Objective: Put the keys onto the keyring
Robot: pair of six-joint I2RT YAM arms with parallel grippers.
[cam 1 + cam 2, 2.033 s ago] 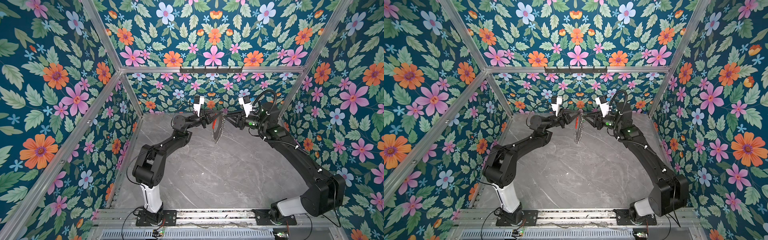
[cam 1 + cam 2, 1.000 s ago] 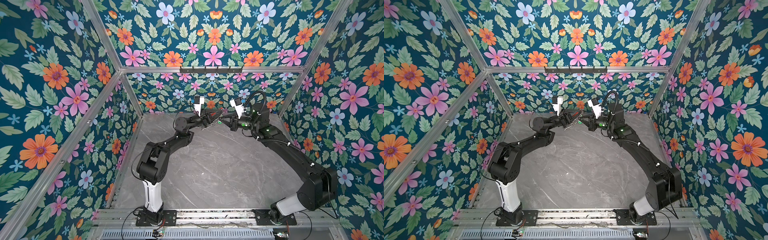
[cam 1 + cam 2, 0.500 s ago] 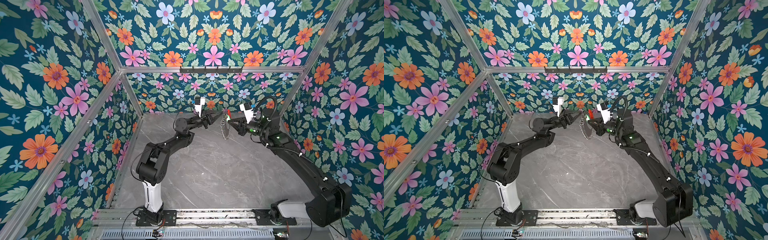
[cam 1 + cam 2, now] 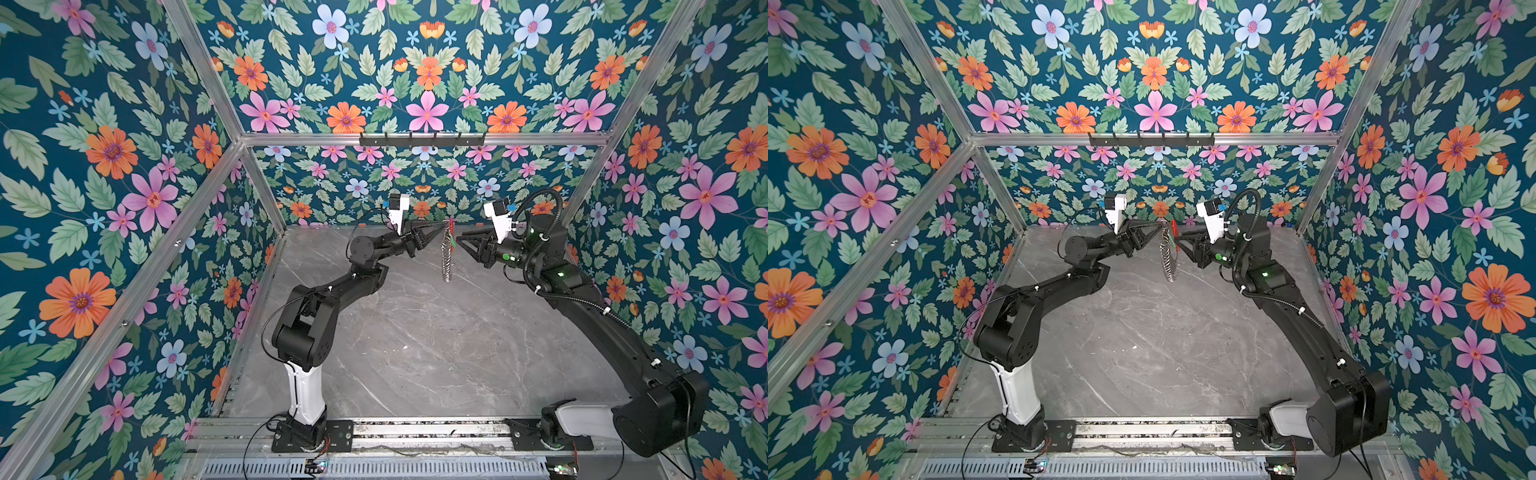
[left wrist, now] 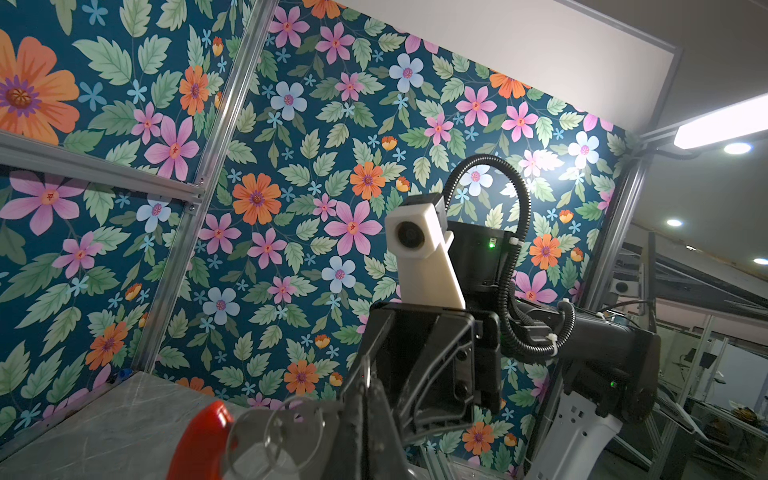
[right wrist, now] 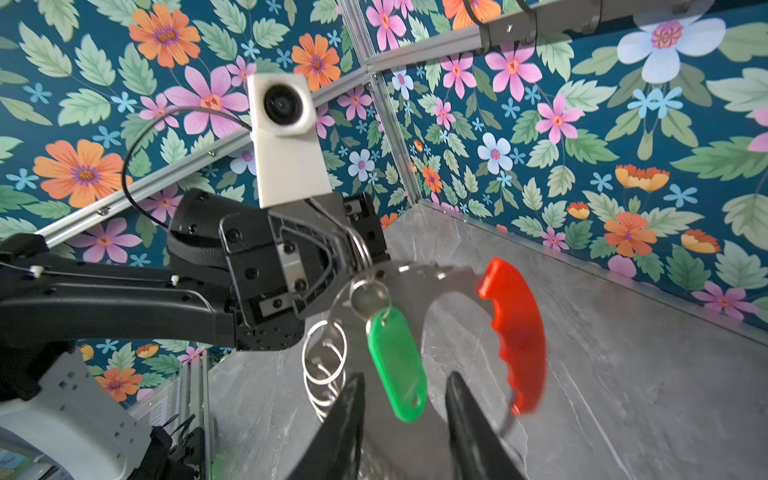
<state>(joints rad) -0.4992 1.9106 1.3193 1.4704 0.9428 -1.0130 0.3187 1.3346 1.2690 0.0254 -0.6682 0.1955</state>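
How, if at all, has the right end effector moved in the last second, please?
Yes, the right end effector moved right: its white camera, earlier under the black hook rail, now sits past its right end.

2 arms, mostly blk. L arm [image 4: 332, 291] has fat round joints & a white post [image 4: 305, 395] at the bottom. A thin blk wire [image 6: 124, 160] loops out from its cam. R arm [image 4: 602, 320] has a white bit [image 4: 582, 417] low down, a bumpy blk hose [image 5: 485, 158] curling on top, tiny white ties [image 4: 605, 311] & a green light [image 4: 561, 274]. Each wrist has a white box cam w/ a round dark lens: L cam [image 4: 400, 208], R cam [image 4: 496, 216]. L gripper [image 4: 445, 225] & R gripper [image 4: 458, 241] are blk & pointy, like thin triangles. Small screws [image 6: 251, 272] dot the L gripper's body.
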